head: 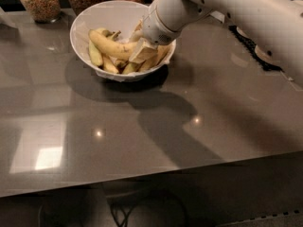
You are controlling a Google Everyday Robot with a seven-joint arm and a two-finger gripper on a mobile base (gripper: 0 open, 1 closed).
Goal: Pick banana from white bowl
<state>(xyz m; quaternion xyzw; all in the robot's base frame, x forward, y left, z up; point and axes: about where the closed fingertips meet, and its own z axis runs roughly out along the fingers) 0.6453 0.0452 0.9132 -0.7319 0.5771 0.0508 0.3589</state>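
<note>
Camera view: tool [142,51] on banana [109,45], near right rim of white bowl [94,14].

Claw [142,51] down in white bowl [94,18], jars [40,1] crowding behind, countertop [142,141] open in front.

Arm stretched in from rt, gripper low nr far edge.
White arm [236,6] runs from upper rt, over the worktop's [142,145] far-rt corner, slanting down twd the left. Thick round wrist [165,15] tilts downward. Gripper [141,51] sits at its tip, pointing down, abt midway along far edge.
</note>
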